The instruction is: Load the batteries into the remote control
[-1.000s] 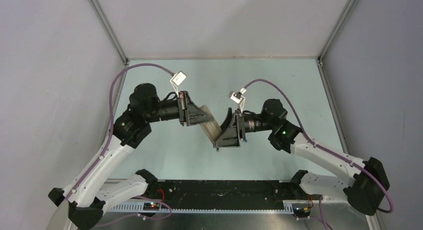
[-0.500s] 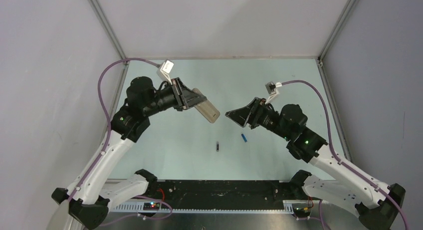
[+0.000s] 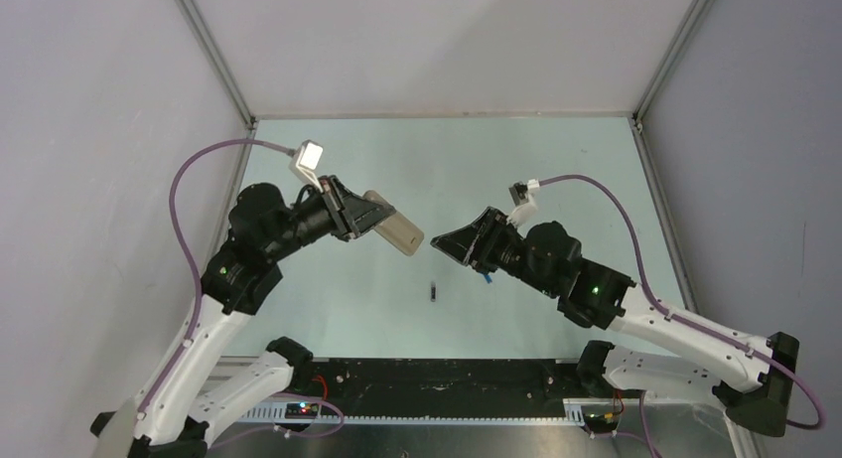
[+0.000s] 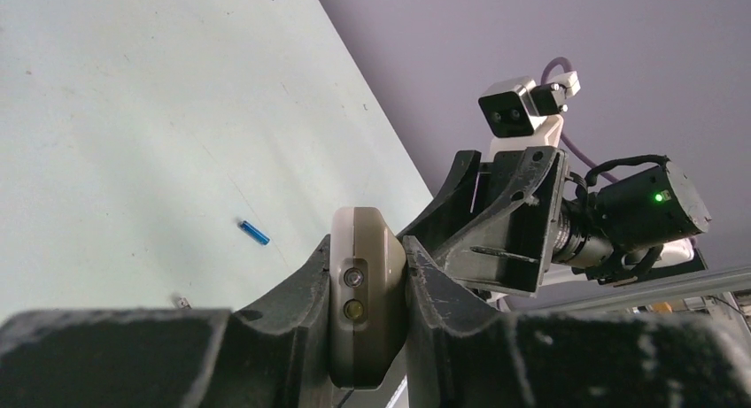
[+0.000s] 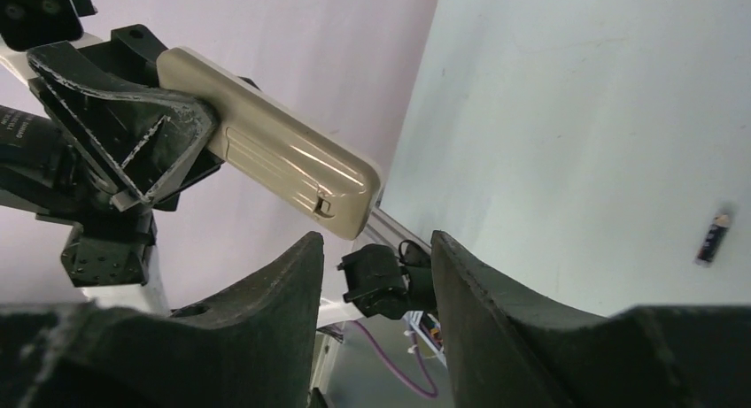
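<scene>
Now left fingers [image 4: 283,312] pinch remote control [image 3: 395,232]; right fingers [image 5: 257,315] spread, empty; dark battery [image 3: 434,293], blue battery [image 4: 255,232] on table [image 3: 338,170].

The left arm [image 3: 204,314] rises from its base and bends inward. The left gripper [image 3: 369,216] points right, with its jaws clamped on the remote [image 3: 397,233]. The right arm [image 3: 675,324] stretches low to the left. The right gripper [image 3: 447,245] faces the left gripper, with its jaws apart and empty.
</scene>
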